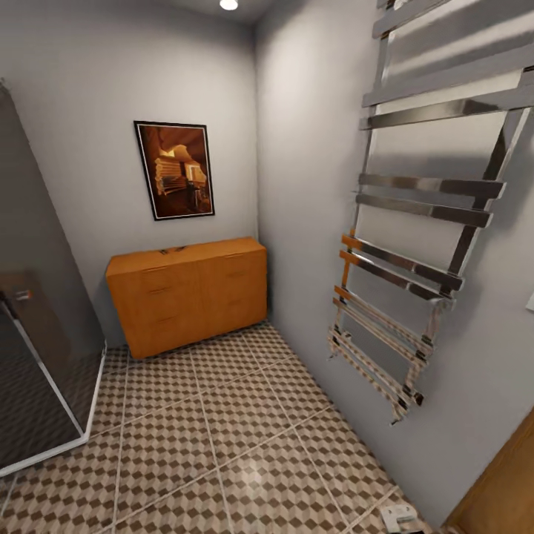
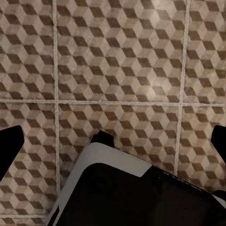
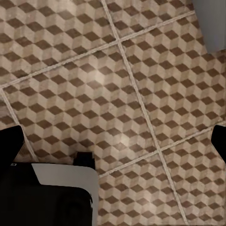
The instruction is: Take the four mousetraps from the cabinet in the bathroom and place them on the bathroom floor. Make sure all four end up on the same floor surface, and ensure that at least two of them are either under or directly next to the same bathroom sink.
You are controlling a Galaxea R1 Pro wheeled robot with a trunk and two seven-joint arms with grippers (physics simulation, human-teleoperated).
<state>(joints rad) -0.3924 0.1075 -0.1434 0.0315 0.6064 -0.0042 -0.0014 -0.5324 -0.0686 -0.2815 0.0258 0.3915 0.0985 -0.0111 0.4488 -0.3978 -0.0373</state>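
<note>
The orange-brown cabinet (image 1: pixel 189 293) stands against the far wall, its drawer fronts shut. On its top lie small dark flat items (image 1: pixel 172 250), too small to tell whether they are the mousetraps. The cube-patterned bathroom floor (image 1: pixel 222 437) stretches from me to the cabinet. The sink is out of view. In the left wrist view my left gripper (image 2: pixel 113 141) hangs open over the tiles, its dark fingertips (image 2: pixel 9 146) at the picture's edges. The right wrist view has my right gripper (image 3: pixel 113 141) open above the floor (image 3: pixel 132 84) as well, with nothing between the fingers.
A chrome towel rail (image 1: pixel 415 252) juts from the right wall. A dark glass shower screen (image 1: pixel 37 356) with a white sill stands at the left. A framed picture (image 1: pixel 175 170) hangs above the cabinet. A wooden door edge (image 1: pixel 504 482) is at the near right. My base (image 2: pixel 136 193) shows below both wrists.
</note>
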